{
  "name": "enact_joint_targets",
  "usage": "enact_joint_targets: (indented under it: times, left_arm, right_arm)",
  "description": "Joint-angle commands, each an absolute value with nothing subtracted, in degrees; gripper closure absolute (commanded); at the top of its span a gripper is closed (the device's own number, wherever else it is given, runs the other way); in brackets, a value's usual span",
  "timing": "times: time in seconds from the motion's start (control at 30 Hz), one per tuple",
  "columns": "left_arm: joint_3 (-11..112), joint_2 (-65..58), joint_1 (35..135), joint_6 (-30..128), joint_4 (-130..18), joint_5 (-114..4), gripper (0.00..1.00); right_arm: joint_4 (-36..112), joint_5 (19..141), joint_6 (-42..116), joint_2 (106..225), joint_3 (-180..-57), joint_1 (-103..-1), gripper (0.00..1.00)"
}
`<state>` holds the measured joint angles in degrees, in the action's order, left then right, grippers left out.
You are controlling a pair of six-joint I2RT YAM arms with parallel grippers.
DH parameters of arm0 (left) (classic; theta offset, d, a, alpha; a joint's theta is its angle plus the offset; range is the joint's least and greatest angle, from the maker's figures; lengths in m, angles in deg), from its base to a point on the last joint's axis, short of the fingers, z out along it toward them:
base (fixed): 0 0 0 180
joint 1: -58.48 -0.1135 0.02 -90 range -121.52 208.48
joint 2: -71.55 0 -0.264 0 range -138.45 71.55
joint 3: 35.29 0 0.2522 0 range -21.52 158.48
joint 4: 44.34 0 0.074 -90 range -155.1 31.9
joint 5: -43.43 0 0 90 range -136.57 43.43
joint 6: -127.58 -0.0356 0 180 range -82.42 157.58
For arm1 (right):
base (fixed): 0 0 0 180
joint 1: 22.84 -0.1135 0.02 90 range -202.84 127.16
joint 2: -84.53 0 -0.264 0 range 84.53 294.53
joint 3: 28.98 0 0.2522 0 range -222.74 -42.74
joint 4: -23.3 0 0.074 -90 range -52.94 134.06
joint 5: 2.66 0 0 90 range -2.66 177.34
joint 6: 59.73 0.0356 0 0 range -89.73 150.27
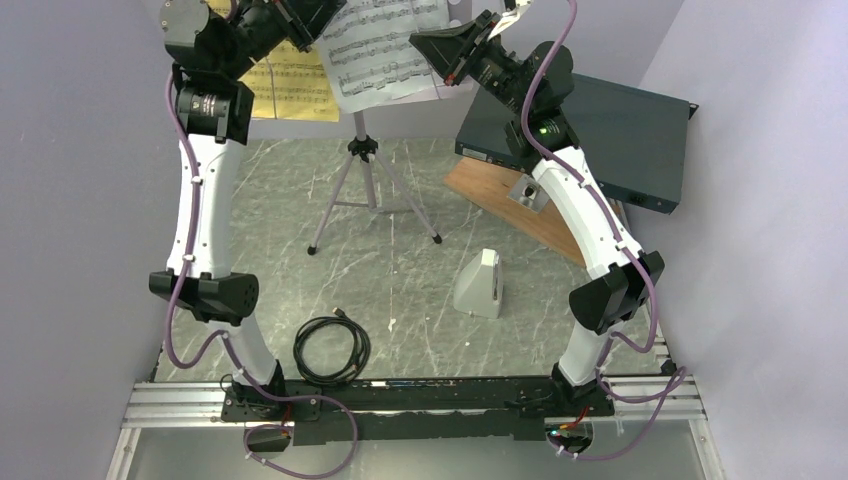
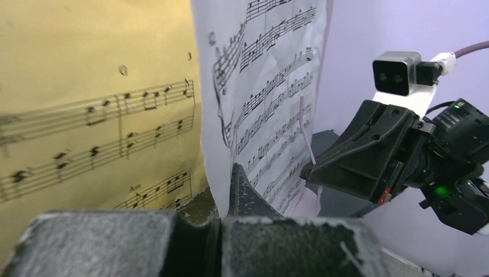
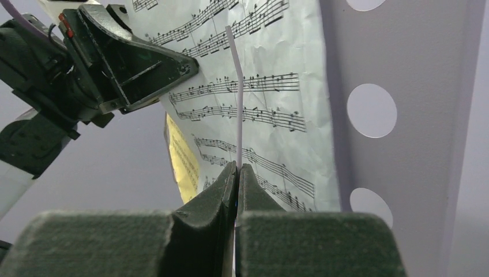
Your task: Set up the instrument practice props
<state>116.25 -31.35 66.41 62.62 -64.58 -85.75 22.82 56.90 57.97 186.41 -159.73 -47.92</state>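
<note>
The music stand [image 1: 361, 150] stands on its silver tripod at the back; its pale perforated desk [image 3: 403, 115] shows beside the pages. A yellow sheet-music page [image 1: 290, 85] lies against the desk on the left. In front of the desk a white sheet-music page [image 1: 385, 45] is held from the left. My left gripper [image 1: 322, 18] is shut on its left edge [image 2: 226, 187]. My right gripper [image 1: 418, 42] is shut on the stand's thin page-holding arm. The white metronome [image 1: 480, 285] stands on the table, right of centre.
A coiled black cable [image 1: 332, 350] lies near the front. A dark-green flat box [image 1: 590, 130] rests on a wooden board [image 1: 520, 205] at the back right. Walls close in on both sides of the marbled table [image 1: 400, 260].
</note>
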Motion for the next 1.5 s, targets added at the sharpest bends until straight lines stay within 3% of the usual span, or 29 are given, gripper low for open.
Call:
enact_joint_targets:
  times: [0.0, 0.67, 0.77, 0.9, 1.13, 1.33, 1.47]
  left_arm:
    - [118.3, -31.7, 66.3, 66.9, -56.1, -90.6, 1.00]
    - [124.5, -36.6, 66.7, 69.4, -55.8, -93.7, 1.00]
    - [122.8, -35.1, 66.7, 69.3, -56.1, -92.3, 0.82]
    - [120.7, -32.5, 66.7, 69.3, -57.8, -88.9, 0.67]
    - [116.4, -26.9, 66.7, 68.9, -61.1, -85.9, 0.47]
    - [112.2, -19.7, 66.3, 67.4, -69.8, -81.5, 0.29]
    - [105.9, -12.7, 66.1, 68.7, -76.1, -76.9, 0.08]
  right_arm:
    - [17.8, 55.8, 58.9, 184.0, -161.2, -47.6, 1.00]
    - [16.8, 57.0, 59.4, 182.7, -158.6, -47.6, 1.00]
    - [17.1, 57.6, 59.2, 182.1, -157.5, -47.6, 0.94]
    - [17.7, 58.0, 58.4, 180.8, -156.1, -47.7, 0.83]
    - [22.0, 59.9, 56.1, 176.1, -153.3, -47.7, 0.64]
    - [40.8, 66.3, 50.3, 170.0, -151.5, -47.6, 0.47]
    - [47.3, 67.3, 46.3, 161.4, -141.9, -47.7, 0.34]
